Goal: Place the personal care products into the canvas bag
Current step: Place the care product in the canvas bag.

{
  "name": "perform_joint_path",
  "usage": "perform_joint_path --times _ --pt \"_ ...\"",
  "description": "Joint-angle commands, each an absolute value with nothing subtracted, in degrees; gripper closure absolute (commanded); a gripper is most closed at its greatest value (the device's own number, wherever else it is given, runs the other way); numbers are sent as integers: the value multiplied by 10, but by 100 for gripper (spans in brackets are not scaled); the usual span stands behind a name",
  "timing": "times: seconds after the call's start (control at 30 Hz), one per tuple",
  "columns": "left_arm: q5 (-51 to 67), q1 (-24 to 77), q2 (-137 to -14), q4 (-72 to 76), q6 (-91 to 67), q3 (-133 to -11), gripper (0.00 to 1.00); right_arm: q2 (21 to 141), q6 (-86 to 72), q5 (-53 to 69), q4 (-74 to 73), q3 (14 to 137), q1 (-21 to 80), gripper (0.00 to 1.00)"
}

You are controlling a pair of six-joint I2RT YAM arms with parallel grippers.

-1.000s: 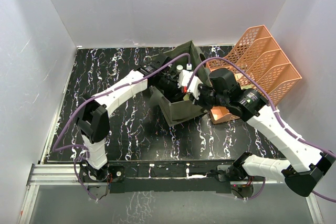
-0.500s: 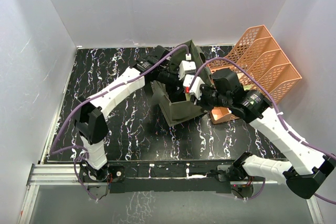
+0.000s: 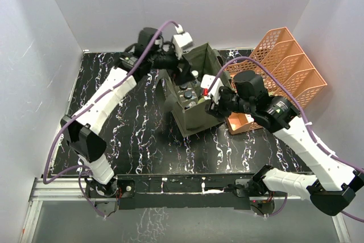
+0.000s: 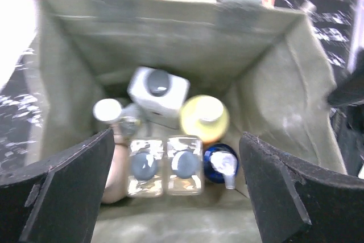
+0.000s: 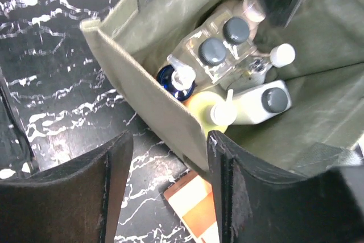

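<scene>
Personal care products (image 4: pixel 183 166) stand packed together, caps up, inside canvas bag (image 4: pixel 170 44).

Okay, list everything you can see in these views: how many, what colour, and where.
canvas bag: one, olive green, mid-table.
clear bottles: two, black caps, in the bag.
white bottle: one, grey cap, in the bag.
yellow bottle: one, pale, in the bag.
pump bottle: one, blue top with white pump, in the bag.
tan bottle: one, in the bag.
tray organizer: one, orange, right of the bag.
table: one, black with white veining.
left gripper: one, black, open above the bag.
right gripper: one, black, open over the bag's wall.
</scene>
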State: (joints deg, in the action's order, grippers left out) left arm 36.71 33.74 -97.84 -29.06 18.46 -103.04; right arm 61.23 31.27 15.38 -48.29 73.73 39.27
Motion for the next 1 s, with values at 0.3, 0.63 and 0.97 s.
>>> perform_joint_path --times 0.3,0.63,0.97 --pt "106 151 -873 -261 91 -1080 3 643 119 48 -337 865 250 25" --pt "56 58 -841 -178 82 -1003 3 646 77 -79 -199 821 168 1" --pt "26 59 -811 -131 81 -982 3 645 106 -54 -169 840 126 1"
